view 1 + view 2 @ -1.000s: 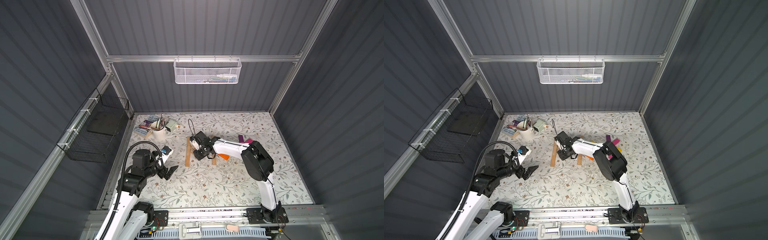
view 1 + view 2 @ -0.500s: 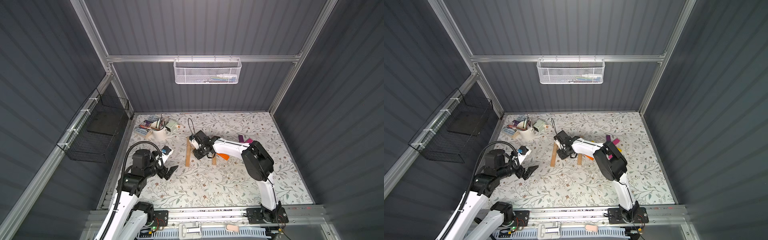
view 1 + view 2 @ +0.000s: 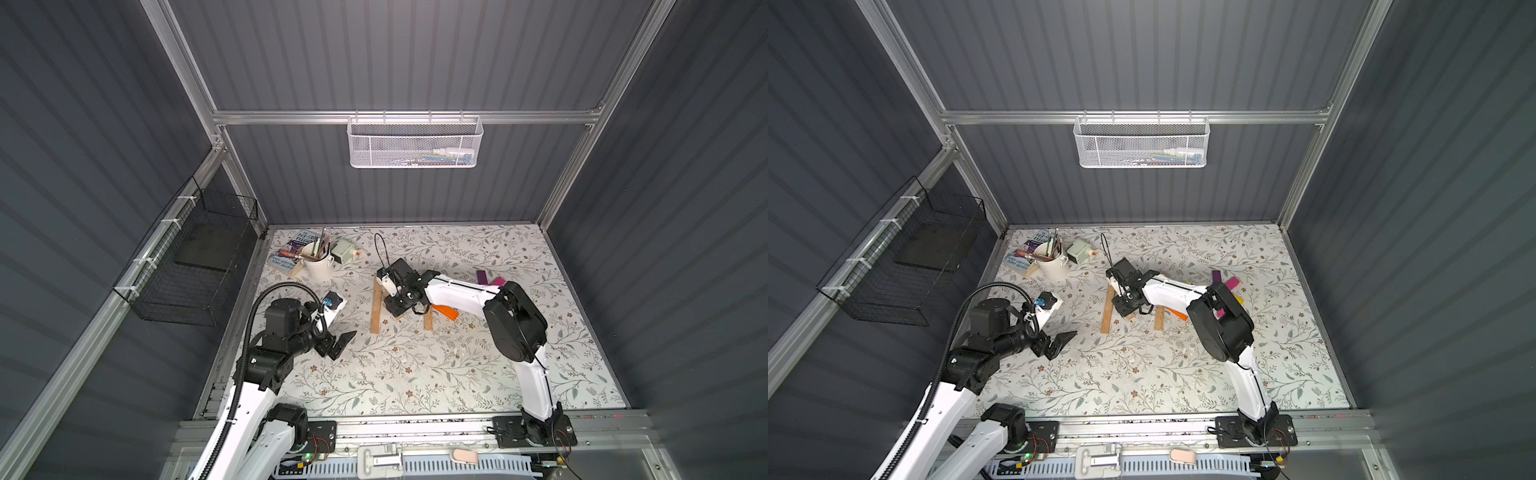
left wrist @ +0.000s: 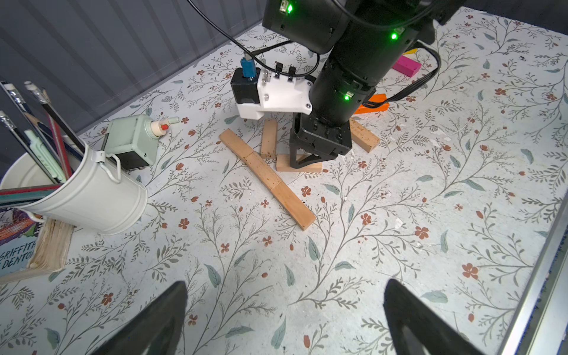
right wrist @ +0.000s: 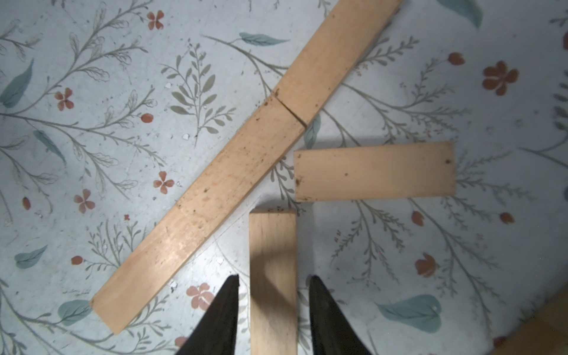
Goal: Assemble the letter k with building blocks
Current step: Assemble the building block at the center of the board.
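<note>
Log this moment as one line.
right gripper: fingers astride tan block, small gaps | left gripper: open, empty | stem: three blocks in line

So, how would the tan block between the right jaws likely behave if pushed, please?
The tan block is probably stiff: straight wooden edges. Lying flat on the table, it should slide rather than roll or tip. Likely light, being thin.
</note>
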Motion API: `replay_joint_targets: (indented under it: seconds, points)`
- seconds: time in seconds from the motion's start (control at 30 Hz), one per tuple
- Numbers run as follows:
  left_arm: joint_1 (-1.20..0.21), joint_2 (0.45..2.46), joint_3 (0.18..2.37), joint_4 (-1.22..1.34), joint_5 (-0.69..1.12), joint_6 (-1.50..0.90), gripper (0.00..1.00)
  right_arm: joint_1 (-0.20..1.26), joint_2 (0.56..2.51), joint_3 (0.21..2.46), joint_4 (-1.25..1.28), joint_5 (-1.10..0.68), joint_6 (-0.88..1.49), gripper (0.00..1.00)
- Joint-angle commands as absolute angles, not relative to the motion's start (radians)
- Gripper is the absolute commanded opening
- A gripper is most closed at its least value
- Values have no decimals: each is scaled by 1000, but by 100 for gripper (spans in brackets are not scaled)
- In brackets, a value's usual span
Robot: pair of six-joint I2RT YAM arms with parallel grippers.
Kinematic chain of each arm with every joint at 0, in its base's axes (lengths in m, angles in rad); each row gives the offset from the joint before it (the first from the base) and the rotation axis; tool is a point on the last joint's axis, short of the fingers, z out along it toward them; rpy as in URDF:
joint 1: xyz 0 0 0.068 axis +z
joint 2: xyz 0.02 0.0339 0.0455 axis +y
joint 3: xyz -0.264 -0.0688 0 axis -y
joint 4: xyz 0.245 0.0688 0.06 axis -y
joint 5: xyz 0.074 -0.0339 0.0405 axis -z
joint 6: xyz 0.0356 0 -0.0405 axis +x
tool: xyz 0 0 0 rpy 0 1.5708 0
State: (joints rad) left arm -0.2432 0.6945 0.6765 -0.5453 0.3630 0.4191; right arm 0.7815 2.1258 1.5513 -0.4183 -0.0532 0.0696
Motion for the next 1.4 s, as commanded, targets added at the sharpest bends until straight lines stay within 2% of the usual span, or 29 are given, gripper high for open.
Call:
replay_joint_targets:
  seconds: [0.0,0.57,1.37]
  points:
    - [-244,696,674,-548,360,432,100,785,2161,1574,-439,-54,62,39]
    - [-243,699,672,-548,357,432,100,785,2176,1589,-434,-61,54,31]
    - [-244,704,673,-546,347,430,100,784,2204,1620,-445,-70,49,32]
